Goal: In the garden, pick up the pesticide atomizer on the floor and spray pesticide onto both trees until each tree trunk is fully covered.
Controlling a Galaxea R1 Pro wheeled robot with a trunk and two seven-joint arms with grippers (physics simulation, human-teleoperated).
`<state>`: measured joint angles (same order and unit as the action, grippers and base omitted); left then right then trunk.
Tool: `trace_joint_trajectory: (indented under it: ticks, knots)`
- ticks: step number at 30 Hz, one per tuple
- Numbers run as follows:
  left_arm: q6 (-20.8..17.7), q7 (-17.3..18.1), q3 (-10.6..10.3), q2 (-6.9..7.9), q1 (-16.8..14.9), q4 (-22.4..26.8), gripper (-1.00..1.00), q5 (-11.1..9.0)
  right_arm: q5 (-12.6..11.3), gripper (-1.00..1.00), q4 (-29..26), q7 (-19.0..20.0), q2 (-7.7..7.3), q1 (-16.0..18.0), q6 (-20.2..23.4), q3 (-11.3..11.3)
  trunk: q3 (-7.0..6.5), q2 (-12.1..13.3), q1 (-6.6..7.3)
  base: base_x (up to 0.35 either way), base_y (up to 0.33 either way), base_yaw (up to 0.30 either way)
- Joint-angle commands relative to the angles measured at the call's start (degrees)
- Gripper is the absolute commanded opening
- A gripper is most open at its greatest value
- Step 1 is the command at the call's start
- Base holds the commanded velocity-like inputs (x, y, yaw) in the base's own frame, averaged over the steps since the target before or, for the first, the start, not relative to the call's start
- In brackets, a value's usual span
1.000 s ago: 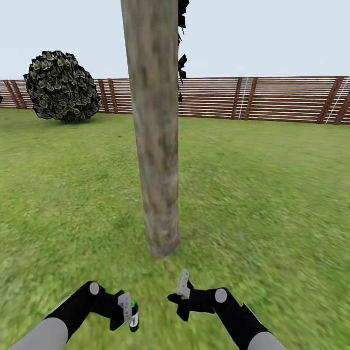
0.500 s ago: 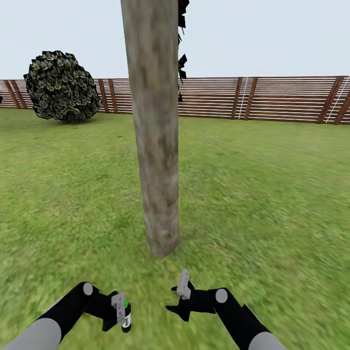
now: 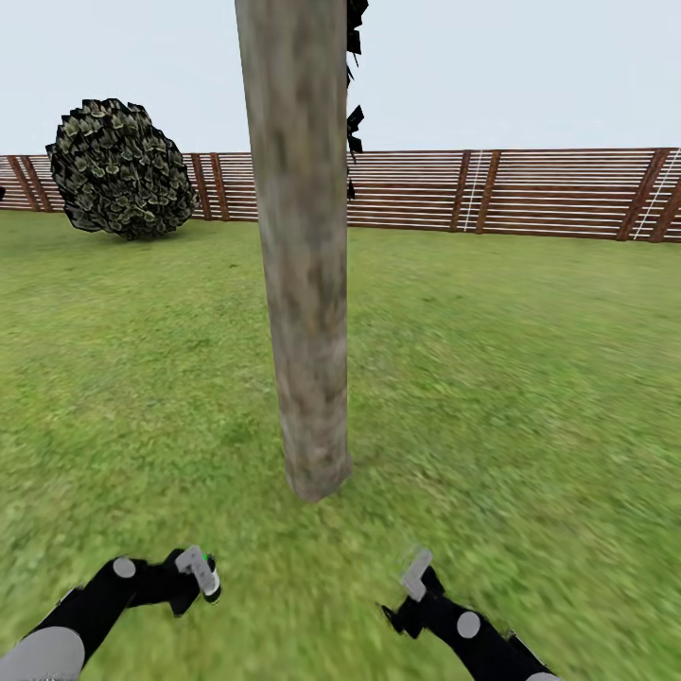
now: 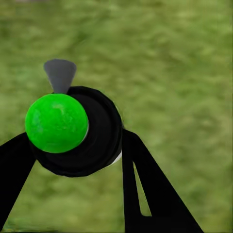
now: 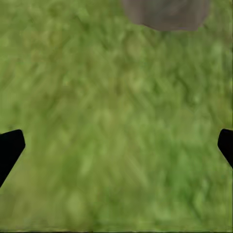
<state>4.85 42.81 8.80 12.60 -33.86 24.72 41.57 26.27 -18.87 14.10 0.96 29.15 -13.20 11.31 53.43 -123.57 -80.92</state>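
A tree's thick, mottled grey-brown trunk rises from the lawn straight ahead, and its base also appears in the right wrist view. My left gripper hangs low at the left, shut on the pesticide atomizer. In the left wrist view the atomizer is a round black body with a green knob and a grey nozzle, held between two black fingers. My right gripper is low at the right, open over bare grass, its fingertips far apart. Both grippers are short of the trunk.
A round dark bush stands at the far left by the brown slat fence, which runs across the back. Dark foliage shows behind the trunk. Open lawn lies on both sides of the trunk.
Both arms have spread apart: the left gripper with the atomizer moved left, the right gripper moved right and lower. The camera has not shifted.
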Motion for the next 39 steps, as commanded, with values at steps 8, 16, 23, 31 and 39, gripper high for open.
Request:
trace_joint_trajectory:
  ticks: [8,16,23,31,39]
  knots:
    - [-0.7,-8.6,15.8,-0.62,0.0,-2.1,-1.0,0.6,0.5,1.0,9.8,-16.8,-0.26,-0.2,-8.1,-15.5,0.05,0.0,0.01,0.0,0.0,0.0]
    - [-10.8,-18.9,16.4,-7.02,-0.3,-3.9,-1.0,0.5,-0.3,1.0,10.4,-28.4,-2.99,-0.5,-12.4,-20.2,0.05,0.0,0.01,0.0,0.0,0.0]
    - [-20.6,-19.1,16.6,-9.51,-0.8,-2.2,-1.0,0.5,-12.6,1.0,10.5,-28.7,-5.51,-1.3,-14.0,-20.5,0.05,0.0,0.01,0.0,0.0,0.0]
    - [-21.7,-18.9,16.9,-10.61,-1.0,-1.8,-1.0,0.0,-13.5,1.0,10.5,-28.8,-5.45,-1.7,-14.1,-20.5,0.05,0.0,0.01,0.0,0.0,0.0]
    - [-27.2,-18.9,16.4,-11.29,-2.6,-0.6,-1.0,-7.0,-13.6,1.0,10.5,-28.8,-5.19,-2.9,-14.2,-20.5,0.05,0.0,0.01,0.0,0.0,0.0]
